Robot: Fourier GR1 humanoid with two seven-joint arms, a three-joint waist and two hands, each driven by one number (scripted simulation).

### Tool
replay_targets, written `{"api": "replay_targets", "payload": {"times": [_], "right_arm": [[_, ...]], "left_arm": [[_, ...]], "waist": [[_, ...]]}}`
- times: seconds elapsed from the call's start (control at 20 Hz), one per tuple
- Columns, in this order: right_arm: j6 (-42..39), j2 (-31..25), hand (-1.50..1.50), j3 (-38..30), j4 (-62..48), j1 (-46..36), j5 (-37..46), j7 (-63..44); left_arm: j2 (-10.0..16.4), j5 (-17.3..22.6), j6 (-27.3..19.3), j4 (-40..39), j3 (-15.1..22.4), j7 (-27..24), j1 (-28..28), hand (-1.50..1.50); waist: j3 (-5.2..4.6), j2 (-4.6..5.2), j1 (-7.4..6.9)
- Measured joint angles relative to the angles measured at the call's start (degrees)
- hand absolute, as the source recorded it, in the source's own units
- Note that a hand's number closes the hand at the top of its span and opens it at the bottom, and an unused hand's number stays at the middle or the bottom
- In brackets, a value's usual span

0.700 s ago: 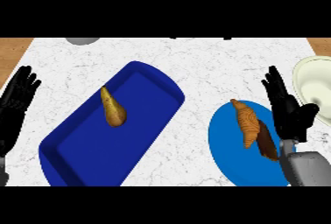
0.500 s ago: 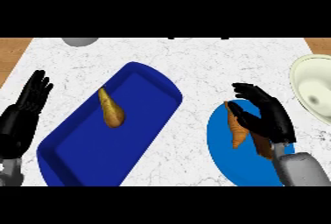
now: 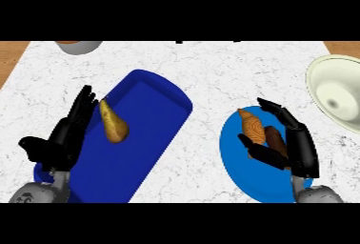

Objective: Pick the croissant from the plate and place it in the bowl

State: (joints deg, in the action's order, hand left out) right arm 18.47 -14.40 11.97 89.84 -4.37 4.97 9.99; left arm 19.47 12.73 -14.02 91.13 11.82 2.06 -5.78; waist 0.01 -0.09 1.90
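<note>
**Grasp step:** right hand (image 3: pixel 301 151) curls round the croissant (image 3: pixel 252 127) on the blue plate (image 3: pixel 243 176).
Next move, judged: lift, then carry toward 2 o'clock into the bowl (image 3: pixel 337 95); left hand (image 3: pixel 60 143) is poised beside the pear.

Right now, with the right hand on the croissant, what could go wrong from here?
1. The right hand curls round only the near end of the croissant; the free far end might tilt or slip out on lifting.
2. The bowl lies beyond the plate, partly cut off at the view's edge; the carry could clip its near rim.
</note>
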Motion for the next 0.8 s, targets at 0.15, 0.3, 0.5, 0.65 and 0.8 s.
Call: {"api": "replay_targets", "payload": {"times": [0.15, 0.3, 0.5, 0.65, 0.8], "right_arm": [[1.4, 0.8, -1.50, -0.2, 5.1, 4.1, 0.1, 4.6], [2.8, -0.7, -1.50, -1.2, 11.7, 6.3, 2.3, 2.7], [3.9, -4.3, -1.50, -2.3, 19.0, 7.6, 7.9, -7.7], [1.4, -7.6, -1.50, -3.9, 24.4, 6.2, 9.9, -18.6], [-2.3, -9.8, -1.50, -5.1, 25.6, 2.7, 9.7, -27.7]], "left_arm": [[-2.5, -1.8, -1.1, -1.1, 1.8, 0.0, -0.6, 0.00], [-3.2, -2.4, -0.8, -2.3, 1.4, 0.6, -2.0, 0.00], [-4.5, -3.6, -1.0, -3.1, 1.7, 0.9, -2.9, 0.00], [-4.5, -3.5, 0.2, -3.9, 1.1, -0.5, -2.5, 0.00], [-5.4, -4.3, -0.1, -3.4, 1.5, 0.7, -3.2, 0.00]], "waist": [[0.01, -0.03, -0.47], [-0.02, -0.03, -0.86], [-0.07, -0.04, -1.10], [-0.10, -0.04, -1.34], [-0.09, 0.01, -1.73]]}}
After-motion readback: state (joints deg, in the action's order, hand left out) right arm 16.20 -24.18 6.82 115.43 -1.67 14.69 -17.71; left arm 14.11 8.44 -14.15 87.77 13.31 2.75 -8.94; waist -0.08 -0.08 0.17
